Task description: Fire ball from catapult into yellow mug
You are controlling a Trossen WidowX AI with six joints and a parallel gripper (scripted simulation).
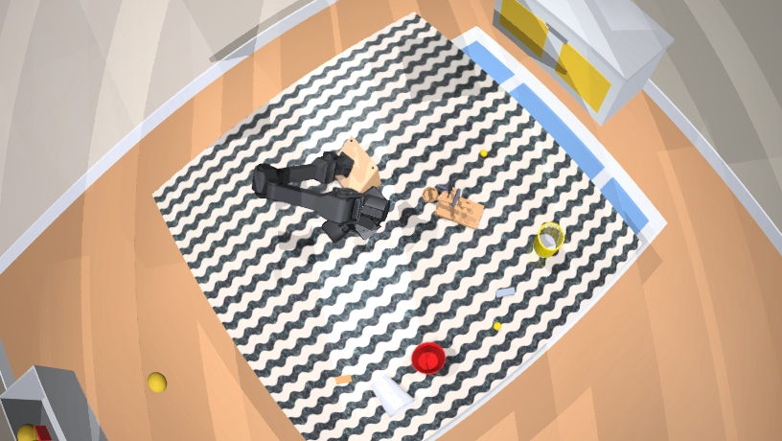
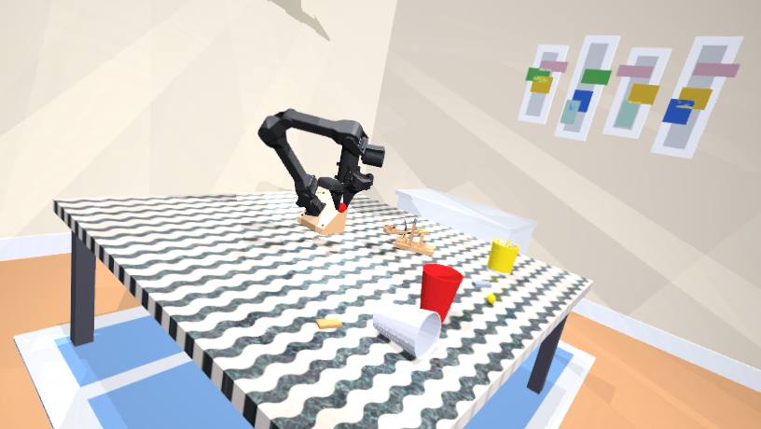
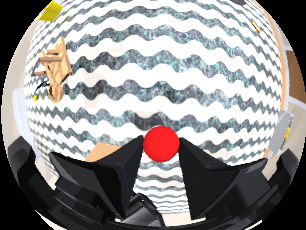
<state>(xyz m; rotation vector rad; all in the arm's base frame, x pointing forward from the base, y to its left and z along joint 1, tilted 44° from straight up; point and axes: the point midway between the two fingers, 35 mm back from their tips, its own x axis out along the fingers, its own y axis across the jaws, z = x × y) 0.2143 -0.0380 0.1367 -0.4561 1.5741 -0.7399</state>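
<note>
My gripper point(image 3: 161, 140) is shut on a red ball point(image 3: 161, 148) point(image 2: 341, 207) and holds it above the table, near the arm's wooden base. In the top view the ball is hidden under the arm. The wooden catapult point(image 1: 460, 212) point(image 2: 413, 246) point(image 3: 59, 68) stands to the right of the gripper in the top view, with its round cup point(image 1: 430, 194) point(image 2: 390, 229) point(image 3: 56, 92) on the side towards the arm. The yellow mug point(image 1: 548, 240) point(image 2: 502, 256) point(image 3: 50, 11) stands upright beyond the catapult's far end, somewhat to the front in the top view.
A red cup point(image 1: 428, 359) point(image 2: 441, 290) stands upright. A white cup point(image 1: 391, 395) point(image 2: 400, 329) lies on its side beside it. An orange block point(image 1: 343, 379) point(image 2: 328, 323), a grey-blue block point(image 1: 504, 292) point(image 2: 481, 284) and small yellow balls point(image 1: 483, 153) point(image 1: 496, 326) point(image 2: 491, 299) lie on the table.
</note>
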